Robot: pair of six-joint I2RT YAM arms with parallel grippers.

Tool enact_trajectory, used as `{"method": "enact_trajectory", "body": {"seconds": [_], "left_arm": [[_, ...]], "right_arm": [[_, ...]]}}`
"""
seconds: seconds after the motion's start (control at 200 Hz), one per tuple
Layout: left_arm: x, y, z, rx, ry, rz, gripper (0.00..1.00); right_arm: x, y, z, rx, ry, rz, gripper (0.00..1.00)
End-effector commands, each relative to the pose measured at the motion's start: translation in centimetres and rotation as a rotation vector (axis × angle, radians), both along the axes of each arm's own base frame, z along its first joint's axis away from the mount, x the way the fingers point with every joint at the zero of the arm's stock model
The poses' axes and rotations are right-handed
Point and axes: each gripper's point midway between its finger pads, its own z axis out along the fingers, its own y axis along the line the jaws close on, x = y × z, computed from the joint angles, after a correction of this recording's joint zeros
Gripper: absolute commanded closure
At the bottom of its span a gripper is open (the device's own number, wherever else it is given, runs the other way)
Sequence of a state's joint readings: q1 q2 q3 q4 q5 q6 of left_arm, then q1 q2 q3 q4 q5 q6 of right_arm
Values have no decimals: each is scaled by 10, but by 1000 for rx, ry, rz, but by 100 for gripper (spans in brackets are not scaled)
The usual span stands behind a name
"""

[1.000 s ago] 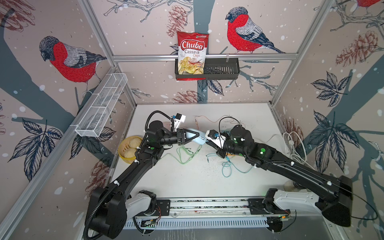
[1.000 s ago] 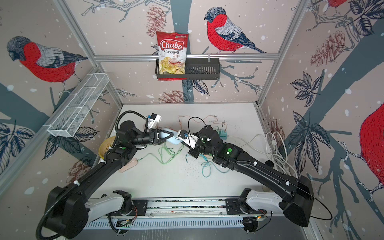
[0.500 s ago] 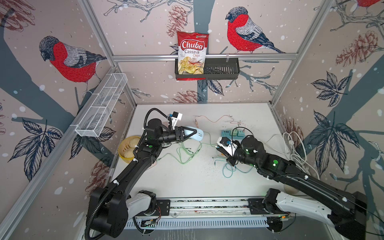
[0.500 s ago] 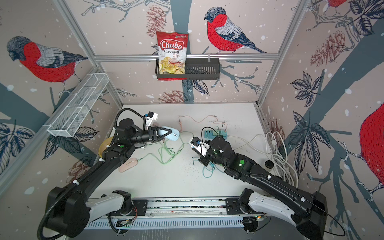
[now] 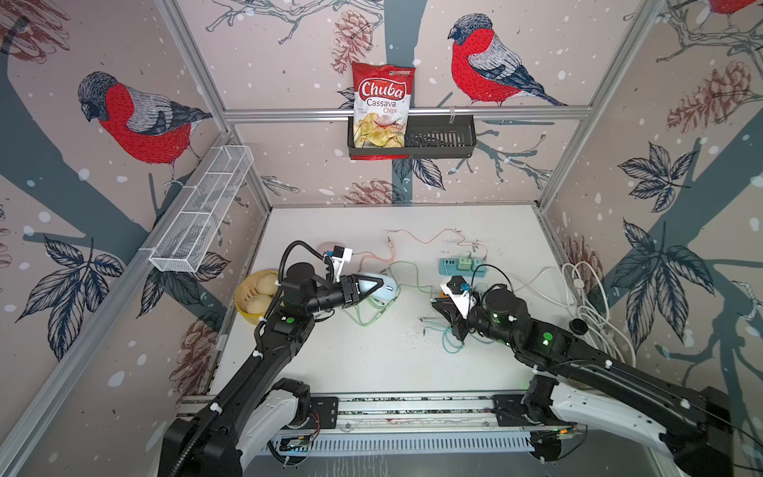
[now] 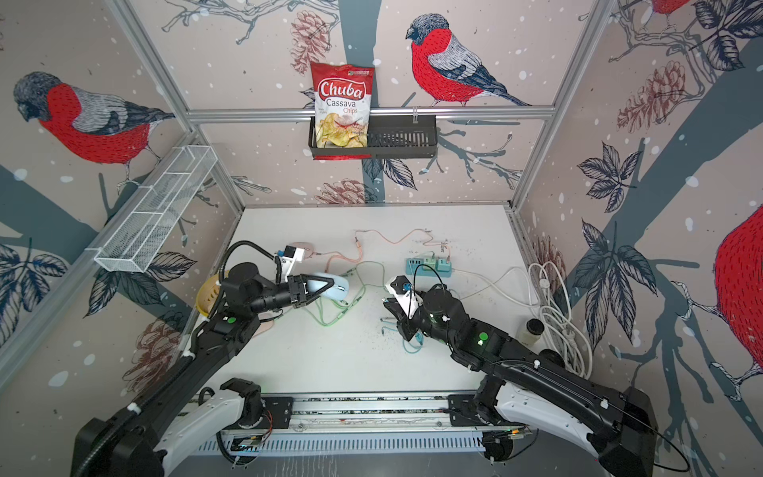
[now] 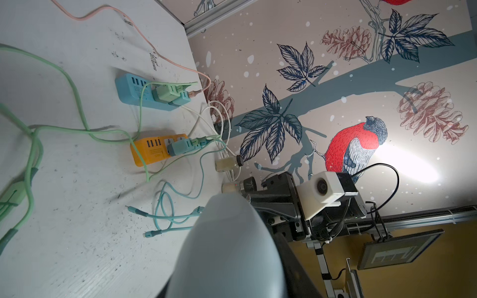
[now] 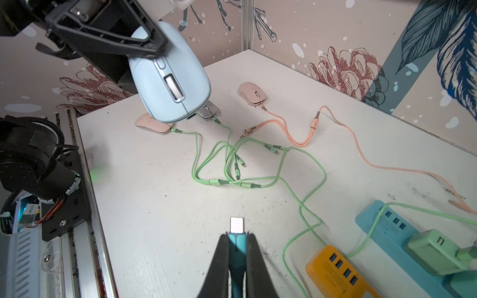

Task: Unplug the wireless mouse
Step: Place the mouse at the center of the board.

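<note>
The white table (image 5: 371,363) fills the lower centre in both top views. Left of centre, the left gripper (image 5: 379,285) is clamped on the light blue wireless mouse (image 8: 170,85), held above the table. Right of centre, the right gripper (image 8: 237,236) narrowly pinches the teal cable plug (image 8: 237,224), well apart from the mouse.

Bright, even light in both top views, soft shadows on the white table (image 5: 371,363). Left wrist view gets a big glare patch on the wall (image 7: 407,165), and the close-up mouse (image 7: 227,252) is a blurry blob. Right wrist view: plug (image 8: 237,225) tip blown out white, edges a bit warped.
</note>
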State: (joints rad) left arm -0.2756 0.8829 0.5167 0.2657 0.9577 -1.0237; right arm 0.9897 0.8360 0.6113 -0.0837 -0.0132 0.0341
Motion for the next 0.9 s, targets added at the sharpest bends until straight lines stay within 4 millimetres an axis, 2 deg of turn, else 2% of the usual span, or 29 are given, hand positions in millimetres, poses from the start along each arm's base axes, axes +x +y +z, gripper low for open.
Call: {"method": "enact_trajectory", "body": {"seconds": [0.0, 0.2, 0.43, 0.746, 0.896], "left_arm": [[-4, 8, -9, -20, 24, 69, 100], [-19, 21, -35, -39, 68, 145, 100], [-30, 24, -77, -35, 166, 153, 100], [-33, 26, -100, -23, 179, 168, 100], [-32, 27, -108, -32, 195, 178, 100]], "right_arm": [[1, 7, 13, 120, 40, -31, 100], [-18, 19, 8, 119, 69, 17, 100], [-24, 24, 2, 128, 80, -5, 100], [-15, 35, -4, 93, 170, -83, 100], [-14, 44, 1, 83, 183, -105, 100]]}}
